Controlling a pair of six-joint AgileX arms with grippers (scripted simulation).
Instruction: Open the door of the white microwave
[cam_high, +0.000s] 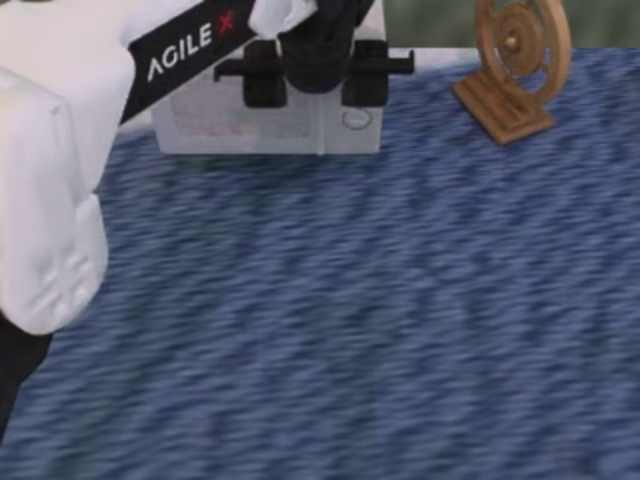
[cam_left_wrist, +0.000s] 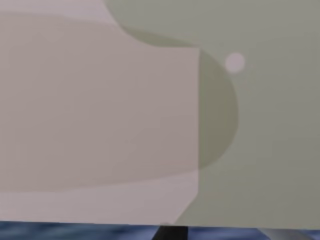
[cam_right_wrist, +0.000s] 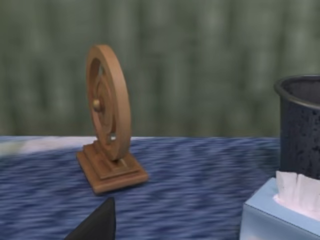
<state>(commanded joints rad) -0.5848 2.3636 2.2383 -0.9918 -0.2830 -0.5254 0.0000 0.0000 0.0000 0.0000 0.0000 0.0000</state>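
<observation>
The white microwave (cam_high: 352, 142) stands at the far edge of the table, left of centre in the top view. Its door (cam_high: 235, 120), with a grey speckled mesh window, lies flush with the front. One round knob (cam_high: 357, 119) shows on the narrow strip to the door's right. My left gripper (cam_high: 315, 100) hangs over the microwave's top front edge, open, its two black fingers (cam_high: 265, 88) spread wide and holding nothing. A pale flat surface (cam_left_wrist: 100, 115) fills most of the left wrist view. My right gripper (cam_right_wrist: 100, 225) shows only as a dark tip low over the cloth.
A wooden wheel ornament (cam_high: 510, 60) on a stepped base stands right of the microwave, also seen as the wooden wheel (cam_right_wrist: 107, 120). A light blue tissue box (cam_right_wrist: 282, 212) and a black mesh bin (cam_right_wrist: 302, 125) sit near the right gripper. Blue cloth (cam_high: 350, 320) covers the table.
</observation>
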